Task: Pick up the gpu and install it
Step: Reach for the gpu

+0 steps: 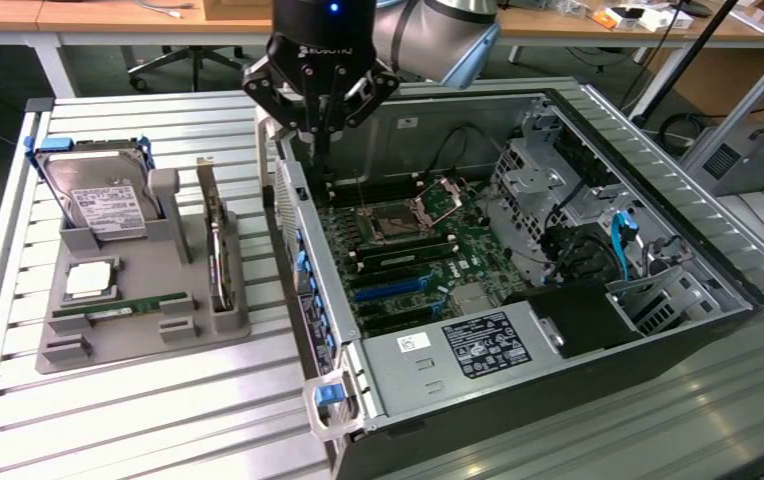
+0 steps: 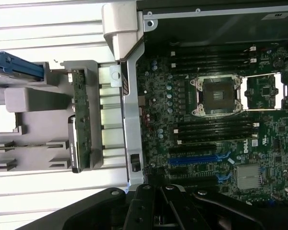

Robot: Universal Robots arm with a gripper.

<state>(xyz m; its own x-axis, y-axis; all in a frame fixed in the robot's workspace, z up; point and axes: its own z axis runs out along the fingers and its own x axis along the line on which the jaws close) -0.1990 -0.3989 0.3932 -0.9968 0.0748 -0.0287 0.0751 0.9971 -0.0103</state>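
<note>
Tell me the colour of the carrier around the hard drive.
The carrier is blue; the wrist view shows it best.

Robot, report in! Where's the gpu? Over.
Gripper shut, empty, over case wall. Gpu upright in grey holder, untouched. Nothing seen blocking.

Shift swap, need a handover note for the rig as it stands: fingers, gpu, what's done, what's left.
Gripper: fingers shut, holding nothing, above the open case's wall on the holder side.
gpu: standing upright in the grey holder beside the case, untouched.
Done: nothing visible.
Left: pickup and install. The blue motherboard slots look unoccupied.
</note>
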